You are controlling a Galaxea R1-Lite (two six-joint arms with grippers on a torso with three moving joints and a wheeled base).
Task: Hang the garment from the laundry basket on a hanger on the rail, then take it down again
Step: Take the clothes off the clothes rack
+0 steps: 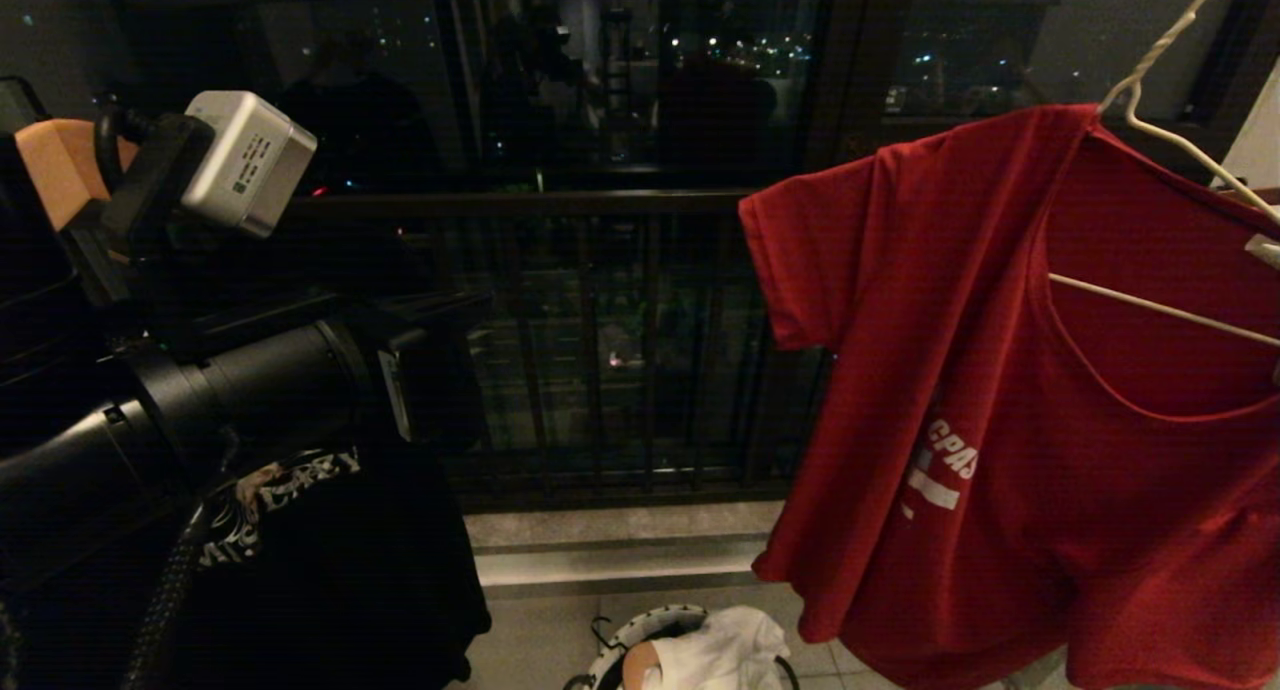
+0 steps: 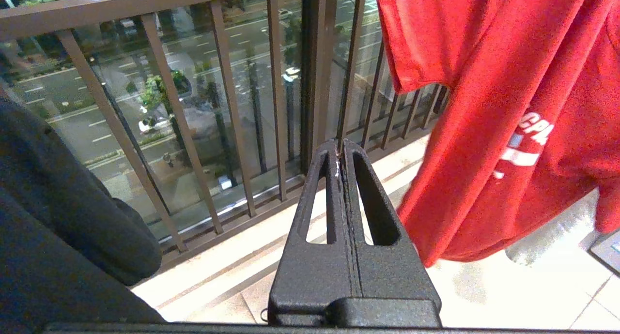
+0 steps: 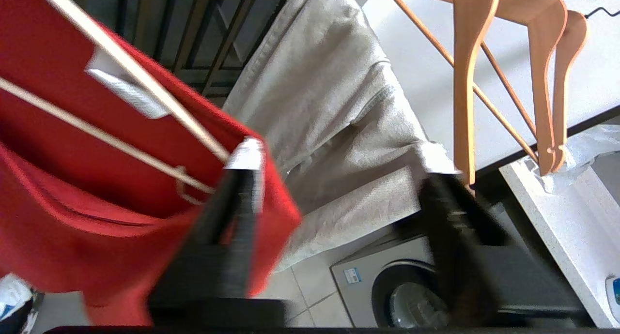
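The garment (image 1: 1000,420), a red T-shirt with white chest lettering, hangs on the thin white wire hanger (image 1: 1160,50) at the right of the head view. The rail is out of view. In the right wrist view my right gripper (image 3: 342,164) is open. One of its fingers (image 3: 242,189) is in front of the shirt's shoulder (image 3: 121,193), where the hanger's wires (image 3: 145,82) end, and the shoulder's edge reaches into the gap. My left gripper (image 2: 340,147) is shut and empty, parked left of the shirt (image 2: 484,106). The laundry basket (image 1: 640,635) stands on the floor below.
A black printed T-shirt (image 1: 330,570) hangs under my left arm (image 1: 250,380). The balcony railing (image 1: 600,205) runs behind. A white cloth (image 1: 725,650) lies in the basket. Beyond the right gripper are a beige cloth (image 3: 339,106), wooden hangers (image 3: 470,58) and a washing machine (image 3: 387,285).
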